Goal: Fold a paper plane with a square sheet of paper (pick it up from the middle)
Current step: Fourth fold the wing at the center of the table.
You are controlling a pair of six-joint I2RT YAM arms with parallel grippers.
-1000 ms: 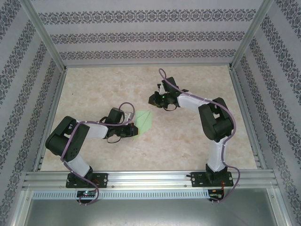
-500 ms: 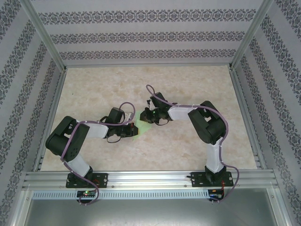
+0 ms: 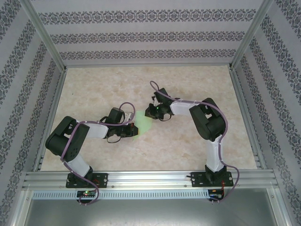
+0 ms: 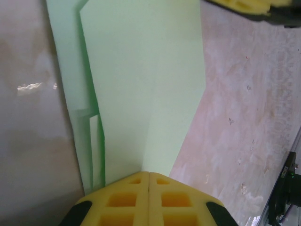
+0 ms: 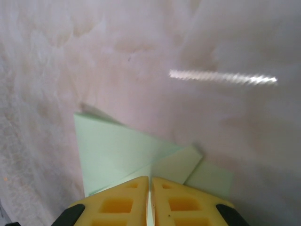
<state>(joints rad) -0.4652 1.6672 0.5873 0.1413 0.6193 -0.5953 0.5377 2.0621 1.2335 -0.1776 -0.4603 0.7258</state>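
Right gripper (image 3: pixel 152 112) is moving in from 2 o'clock, not yet pinching the flimsy sheet (image 3: pixel 142 124).
Left gripper (image 3: pixel 133 130) is pinching its 8 o'clock edge.

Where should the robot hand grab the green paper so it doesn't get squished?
Probably best by a thin edge, coming in low from the side. The green paper is flat and folded into layers, so there's nothing to grip from above. That's how it's held now: the left gripper is pinched on one end, the right gripper isn't holding it yet.
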